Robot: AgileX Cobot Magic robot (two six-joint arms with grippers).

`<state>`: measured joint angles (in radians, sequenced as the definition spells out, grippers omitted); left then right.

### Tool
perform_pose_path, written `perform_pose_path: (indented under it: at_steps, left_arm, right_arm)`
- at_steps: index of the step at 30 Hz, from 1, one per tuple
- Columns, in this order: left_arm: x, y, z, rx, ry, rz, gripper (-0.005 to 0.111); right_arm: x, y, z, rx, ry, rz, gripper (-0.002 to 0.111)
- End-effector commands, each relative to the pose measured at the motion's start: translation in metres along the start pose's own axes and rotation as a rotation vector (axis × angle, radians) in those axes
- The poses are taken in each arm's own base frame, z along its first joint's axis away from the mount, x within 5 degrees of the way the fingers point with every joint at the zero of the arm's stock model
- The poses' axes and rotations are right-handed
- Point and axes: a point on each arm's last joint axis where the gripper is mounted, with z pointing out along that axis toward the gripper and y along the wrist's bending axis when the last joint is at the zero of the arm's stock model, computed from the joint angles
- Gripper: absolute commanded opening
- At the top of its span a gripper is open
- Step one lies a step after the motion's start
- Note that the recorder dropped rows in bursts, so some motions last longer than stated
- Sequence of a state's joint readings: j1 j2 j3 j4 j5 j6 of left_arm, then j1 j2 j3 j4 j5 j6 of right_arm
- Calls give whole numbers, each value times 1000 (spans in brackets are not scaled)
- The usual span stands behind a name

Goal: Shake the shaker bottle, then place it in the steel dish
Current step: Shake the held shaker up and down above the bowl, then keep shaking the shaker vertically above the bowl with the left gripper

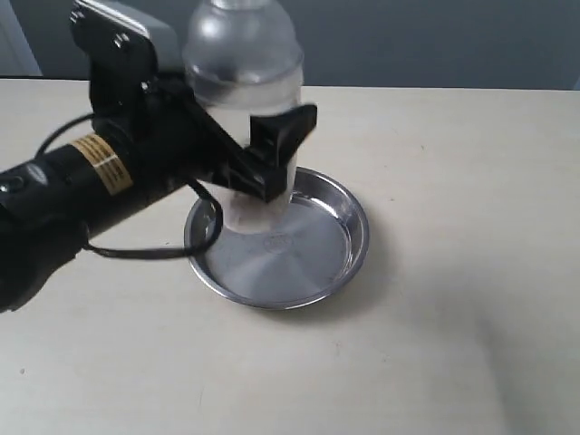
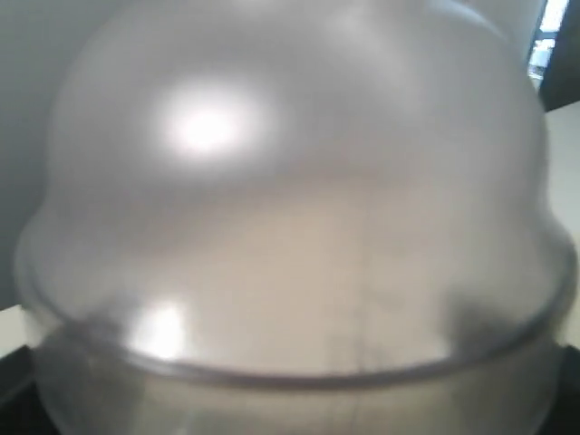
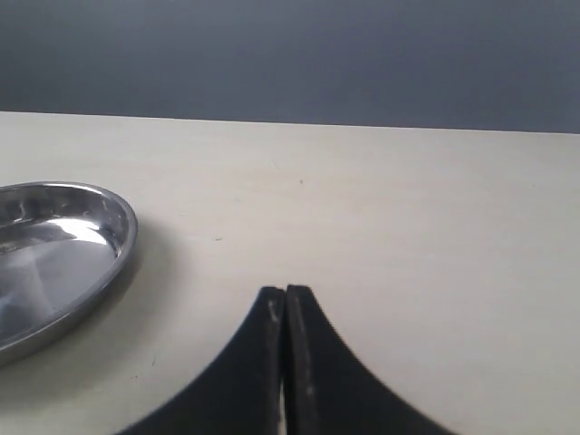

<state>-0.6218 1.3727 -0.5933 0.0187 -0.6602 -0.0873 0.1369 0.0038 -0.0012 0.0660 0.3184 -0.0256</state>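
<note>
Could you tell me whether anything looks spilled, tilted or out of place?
Nothing stands out: the shaker bottle is held roughly upright in the left gripper over the steel dish, and no granules show on the table.

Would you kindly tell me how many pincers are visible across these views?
2. The left pincer grips the shaker bottle at the steel dish in the exterior view; the right pincer, shut, shows only in its wrist view, near the dish.

Shaker bottle (image 1: 243,63) looked frosted grey-white; steel dish (image 1: 357,220) shone silver; table (image 1: 453,317) was pale beige; left gripper (image 1: 276,149) black, arm label (image 1: 98,163) yellow.
</note>
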Motion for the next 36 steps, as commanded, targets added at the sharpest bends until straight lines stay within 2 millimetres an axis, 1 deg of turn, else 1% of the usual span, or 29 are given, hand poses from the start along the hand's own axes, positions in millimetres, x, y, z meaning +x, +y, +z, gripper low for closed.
perform_pose_path:
  at_steps: [1,2,4,5,6,8,10,11,13,14,15,16,18,19,20,22,23,24,25,26,28,29,30,31,32,33,34,35,36]
  left_arm:
    - [-78,-13,-18,75,-364,40,0]
    - [-59,-6,-9,13,-195,21,0]
    - [-3,5,5,-43,65,2,0]
    - [12,7,7,-43,105,-16,0]
    - [9,4,7,-17,60,-37,0]
    - [-30,-11,-5,117,-195,-7,0]
    - [-57,-15,-14,139,-288,32,0]
    - [-51,-9,-11,77,-203,16,0]
    - [-12,2,-1,-31,10,-27,0]
    - [4,5,1,-58,58,-53,0]
    - [5,4,2,-41,25,-46,0]
    - [-10,-3,-2,19,-79,-11,0]
    - [-57,-14,-16,102,-325,53,0]
    - [-71,-15,-20,104,-348,72,0]
    - [-74,-11,-20,60,-289,63,0]
    - [-39,0,-10,-13,-63,24,0]
    - [-9,5,-5,-38,52,-14,0]
    - [11,8,-3,-56,98,-69,0]
    - [12,4,-3,-28,59,-101,0]
    - [-3,-5,-6,57,-52,-105,0]
    - [-49,-19,-19,193,-284,-26,0]
    - [-65,-20,-22,193,-301,7,0]
    - [-64,-16,-20,136,-216,3,0]
    - [-51,-10,-15,81,-115,3,0]
    - [-19,-4,-6,28,47,16,0]
    - [-2,2,-3,-15,115,-28,0]
    - [5,4,0,-29,127,-63,0]
    - [-4,-3,-1,27,48,-67,0]
    - [-24,-10,-5,90,-72,-38,0]
  right_arm:
    - [-1,0,0,-3,-16,-3,-1]
    - [-1,0,0,-3,-16,-3,-1]
    - [-1,0,0,-3,-16,-3,-1]
    - [-1,0,0,-3,-16,-3,-1]
    - [-1,0,0,-3,-16,-3,-1]
    - [-1,0,0,-3,-16,-3,-1]
    - [-1,0,0,-3,-16,-3,-1]
    - [-1,0,0,-3,-16,-3,-1]
    - [-1,0,0,-3,-16,-3,-1]
    - [-1,0,0,-3,-16,-3,-1]
    - [-1,0,0,-3,-16,-3,-1]
    - [-1,0,0,-3,-16,-3,-1]
    - [-1,0,0,-3,-16,-3,-1]
    - [-1,0,0,-3,-16,-3,-1]
    - [-1,0,0,-3,-16,-3,-1]
    - [-1,0,0,-3,-16,-3,-1]
    - [-1,0,0,-3,-16,-3,-1]
    - [-1,0,0,-3,-16,-3,-1]
    - [-1,0,0,-3,-16,-3,-1]
    - [-1,0,0,-3,-16,-3,-1]
    - [-1,0,0,-3,-18,-3,-1]
    - [-1,0,0,-3,-18,-3,-1]
    - [-1,0,0,-3,-18,-3,-1]
    - [-1,0,0,-3,-18,-3,-1]
    - [-1,0,0,-3,-18,-3,-1]
    - [-1,0,0,-3,-18,-3,-1]
    - [-1,0,0,-3,-18,-3,-1]
    - [-1,0,0,-3,-18,-3,-1]
    - [-1,0,0,-3,-18,-3,-1]
